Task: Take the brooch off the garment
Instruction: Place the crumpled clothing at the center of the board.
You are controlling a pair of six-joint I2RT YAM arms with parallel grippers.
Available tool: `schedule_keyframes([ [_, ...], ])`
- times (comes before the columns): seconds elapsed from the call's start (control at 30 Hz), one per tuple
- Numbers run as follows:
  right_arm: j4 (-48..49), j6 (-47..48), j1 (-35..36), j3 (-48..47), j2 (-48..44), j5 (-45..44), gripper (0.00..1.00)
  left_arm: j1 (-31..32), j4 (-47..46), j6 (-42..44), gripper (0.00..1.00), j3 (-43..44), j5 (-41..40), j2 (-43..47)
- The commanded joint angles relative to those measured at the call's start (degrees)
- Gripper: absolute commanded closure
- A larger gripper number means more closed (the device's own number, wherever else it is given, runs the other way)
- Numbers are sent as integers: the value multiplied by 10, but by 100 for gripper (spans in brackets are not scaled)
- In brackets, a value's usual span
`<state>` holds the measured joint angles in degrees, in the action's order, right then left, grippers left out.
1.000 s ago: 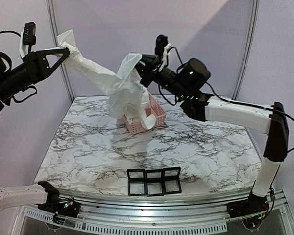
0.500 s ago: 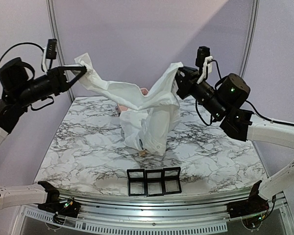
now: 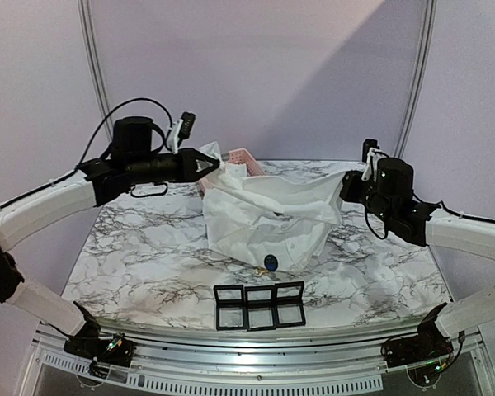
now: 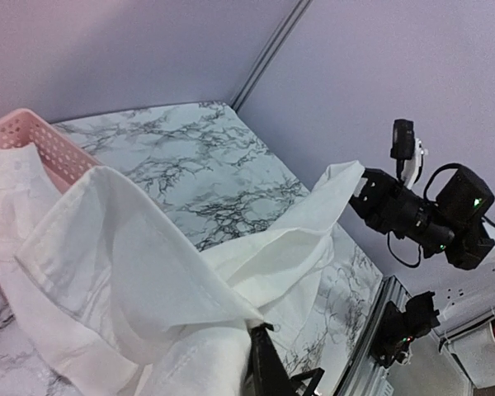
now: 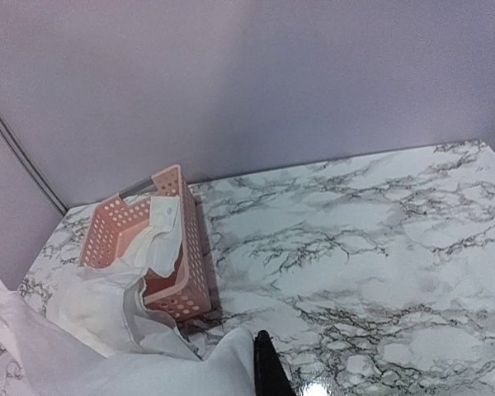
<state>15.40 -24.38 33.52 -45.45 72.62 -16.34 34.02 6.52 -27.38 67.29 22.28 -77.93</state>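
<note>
- Holding the garment (image 3: 264, 214) spread between the left hand (image 3: 213, 162), upper left of centre, and the right hand (image 3: 344, 186), right of centre.
- Pinching a fabric edge in each hand, both pressed together.
- Sagging onto the surface (image 3: 148, 247) at mid-frame.
- Locating the brooch (image 3: 270, 262): dark, round, on the low hem, lower centre of frame.
- Lies below and between both hands, about midway; cannot tell which is nearer.
- Probably requires freeing one hand to reach down.
</note>
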Motion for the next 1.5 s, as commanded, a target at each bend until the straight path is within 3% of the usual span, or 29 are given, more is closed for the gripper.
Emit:
schedule_keyframes([
  [0.0,-47,-67,-5,26,10,22,100,52,-84,-4,94,60,-14,-95],
  [0.13,-86,-101,-25,38,12,4,97,95,-76,20,94,155,-27,-202],
  [0.2,-120,-115,-43,38,13,-7,89,119,-10,50,86,226,-48,-261],
  [0.27,-143,-127,-60,44,8,-7,75,145,72,103,62,322,-51,-324],
  [0.37,-173,-124,-68,54,-16,-14,38,175,175,163,24,405,-82,-384],
  [0.4,-183,-124,-70,56,-27,-18,32,183,197,179,10,416,-103,-394],
  [0.43,-194,-124,-73,57,-37,-27,28,188,220,190,2,419,-129,-396],
  [0.53,-217,-121,-75,58,-79,-54,18,188,220,195,0,375,-172,-363],
  [0.67,-200,-93,-75,59,-134,-33,6,168,155,165,0,250,-193,-246],
  [0.9,-183,-25,-75,14,-138,28,1,39,67,52,0,57,-154,-121],
  [1.07,-188,-13,-73,-20,-105,83,1,-32,60,-3,0,31,-124,-136],
  [1.3,-209,-61,-70,-21,-24,143,1,-65,10,-58,0,36,-94,-207],
  [1.47,-133,-119,-69,25,29,233,1,-84,-25,-91,0,75,-130,-280],
])
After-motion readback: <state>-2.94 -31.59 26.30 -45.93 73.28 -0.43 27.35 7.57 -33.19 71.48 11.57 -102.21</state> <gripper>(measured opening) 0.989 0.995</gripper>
